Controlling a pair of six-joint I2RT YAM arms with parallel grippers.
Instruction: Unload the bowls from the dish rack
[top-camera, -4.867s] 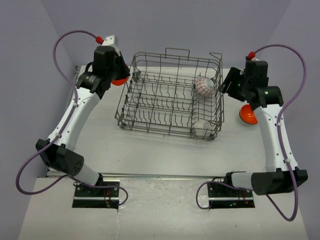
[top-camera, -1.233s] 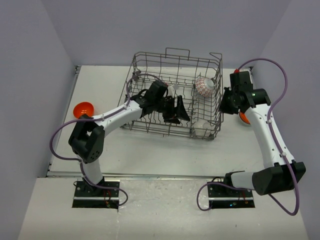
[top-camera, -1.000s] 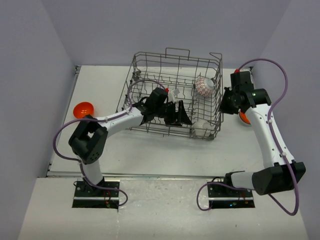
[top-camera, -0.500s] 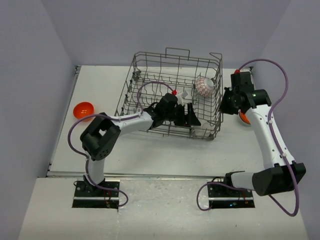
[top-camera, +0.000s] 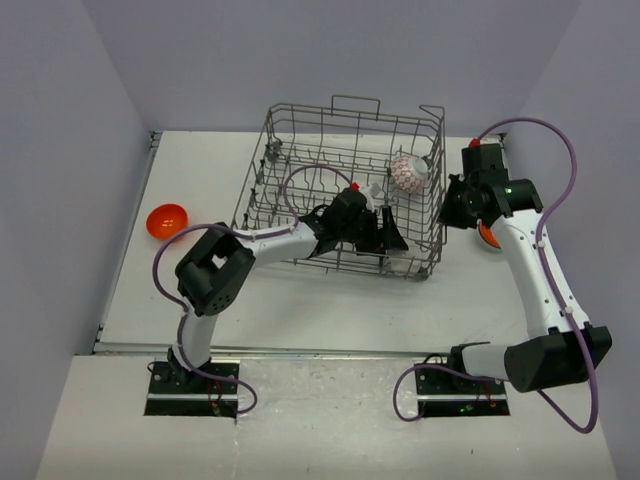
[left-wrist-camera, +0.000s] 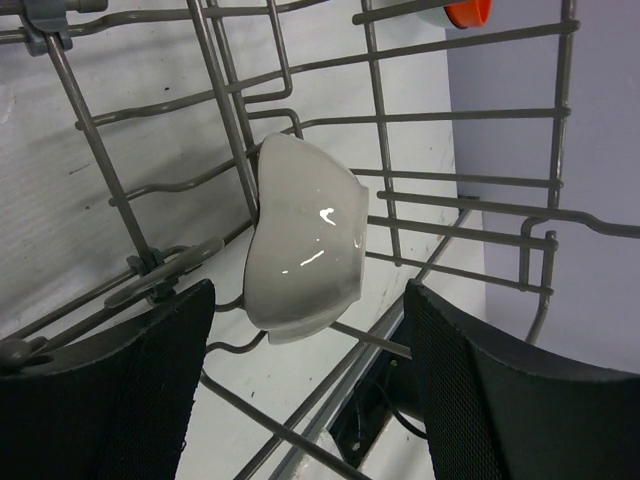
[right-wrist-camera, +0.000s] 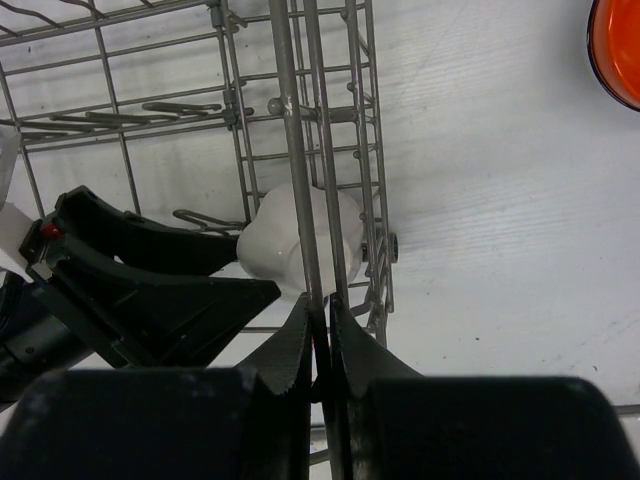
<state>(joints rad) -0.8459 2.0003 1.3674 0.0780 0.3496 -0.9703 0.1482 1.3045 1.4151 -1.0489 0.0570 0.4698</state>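
The grey wire dish rack stands mid-table. A plain white bowl rests on edge between its tines at the near right corner. My left gripper is open just short of it, one finger on each side, neither touching. From above, the left gripper partly hides that bowl. A white bowl with red pattern sits at the rack's right side. My right gripper is shut on the dish rack's right rim wire; the white bowl lies below it.
One orange bowl sits on the table far left of the rack. Another orange bowl lies on the table right of the rack, partly behind the right arm. Grey walls enclose the table.
My left arm has reached further right inside the rack, bringing its open gripper up to the white bowl. The right gripper has stayed on the rim.
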